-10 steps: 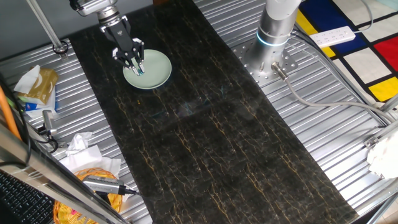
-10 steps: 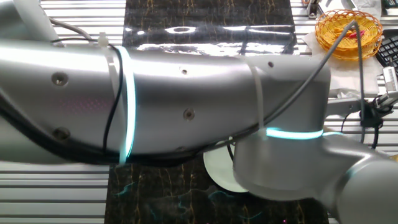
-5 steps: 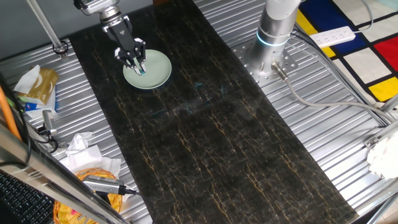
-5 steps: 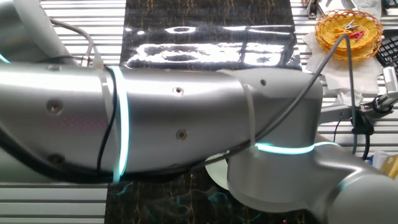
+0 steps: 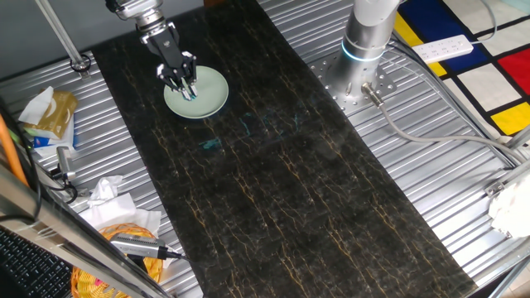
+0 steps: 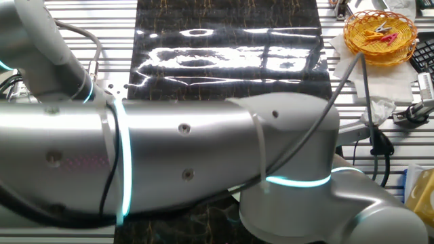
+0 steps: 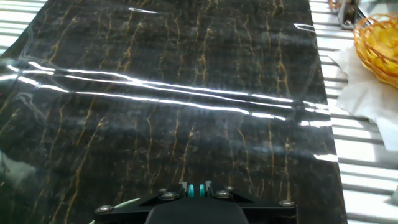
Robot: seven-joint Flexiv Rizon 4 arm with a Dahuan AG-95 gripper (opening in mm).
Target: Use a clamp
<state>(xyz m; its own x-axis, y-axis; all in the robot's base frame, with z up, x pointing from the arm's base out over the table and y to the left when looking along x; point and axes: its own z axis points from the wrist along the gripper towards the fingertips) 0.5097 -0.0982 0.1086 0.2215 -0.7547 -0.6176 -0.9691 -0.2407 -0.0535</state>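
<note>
The round pale green plate point(image 5: 207, 95) lies on the dark marble-patterned mat point(image 5: 281, 182) at the far left. My black gripper point(image 5: 186, 88) hangs over the plate's left part, fingers pointing down. It is shut on the tiny teal clamp point(image 5: 190, 93), which shows at the fingertips just above the plate. In the hand view the clamp point(image 7: 199, 190) sits pinched between the fingers of the gripper point(image 7: 199, 186), and a sliver of the plate point(image 7: 127, 203) shows at the bottom left. In the other fixed view the silver arm point(image 6: 176, 135) hides the plate and the gripper.
The arm's base point(image 5: 364, 50) stands at the back right on the ribbed metal table. A wicker basket point(image 6: 380, 27) with clips sits beside the mat's left edge; it also shows in the hand view point(image 7: 379, 43). Crumpled paper and cables point(image 5: 108, 199) lie along the left side.
The gripper with the clamp has barely moved over the plate. In the other fixed view the arm has sunk lower and now covers the plate.
</note>
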